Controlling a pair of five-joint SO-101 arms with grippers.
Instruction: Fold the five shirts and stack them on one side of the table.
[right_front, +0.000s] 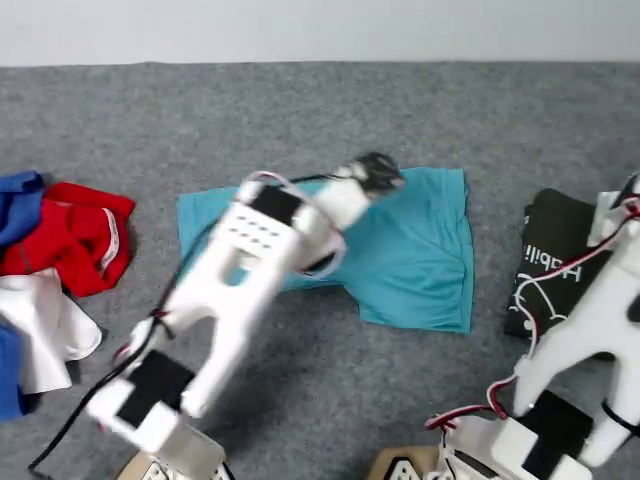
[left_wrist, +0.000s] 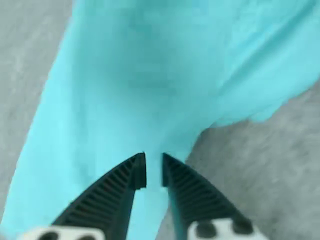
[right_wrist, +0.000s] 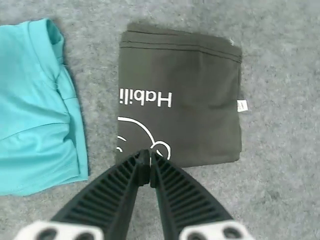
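A teal shirt (right_front: 420, 250) lies spread flat in the middle of the grey table. My left gripper (right_front: 378, 172) hangs over its middle. In the left wrist view the left gripper (left_wrist: 154, 172) is open by a narrow gap, with the teal shirt (left_wrist: 150, 75) beneath it and nothing held. A dark folded shirt (right_front: 550, 255) with white print lies at the right side. My right gripper (right_wrist: 150, 167) is shut and empty over the near edge of the dark shirt (right_wrist: 185, 100), with the teal shirt (right_wrist: 35, 115) beside it.
A pile of unfolded shirts sits at the left edge: red (right_front: 80, 235), blue (right_front: 18, 205) and white (right_front: 45, 325). The right arm (right_front: 600, 310) stands at the front right. Bare grey table (right_front: 300, 110) lies behind the teal shirt.
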